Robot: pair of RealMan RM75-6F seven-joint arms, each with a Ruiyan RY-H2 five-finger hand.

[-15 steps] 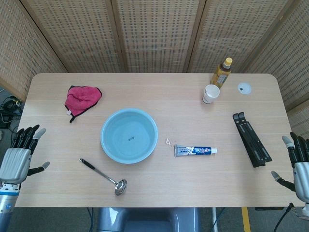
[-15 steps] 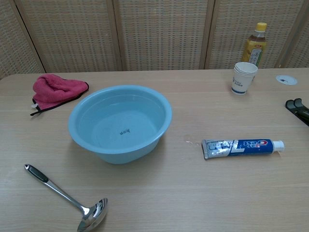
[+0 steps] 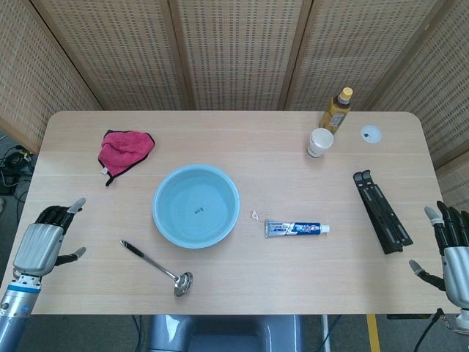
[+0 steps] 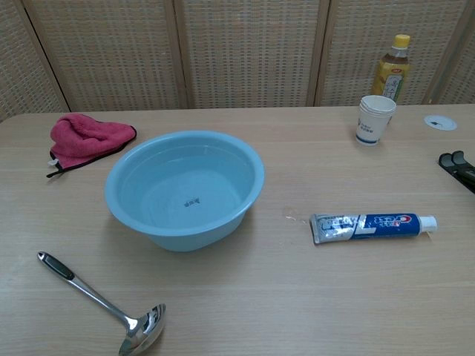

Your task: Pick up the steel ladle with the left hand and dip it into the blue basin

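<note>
The steel ladle [image 3: 157, 268] [image 4: 100, 302] lies flat on the table near its front edge, black handle end to the left, bowl to the right. The blue basin [image 3: 196, 205] [image 4: 185, 188] stands just behind it, empty apart from a small mark on its bottom. My left hand [image 3: 45, 240] hovers at the table's left edge, well left of the ladle, fingers apart and holding nothing. My right hand [image 3: 452, 248] stays off the table's right edge, fingers spread and empty. Neither hand shows in the chest view.
A pink cloth [image 3: 124, 150] lies at the back left. A toothpaste tube [image 3: 296, 228] lies right of the basin. A paper cup [image 3: 319, 142] and a bottle [image 3: 335, 110] stand at the back right. A black folded stand [image 3: 381, 210] lies on the right.
My left hand has moved rightward toward the table and tilted, now over the table's left edge. The right hand shifted slightly. The ladle and basin have not moved.
</note>
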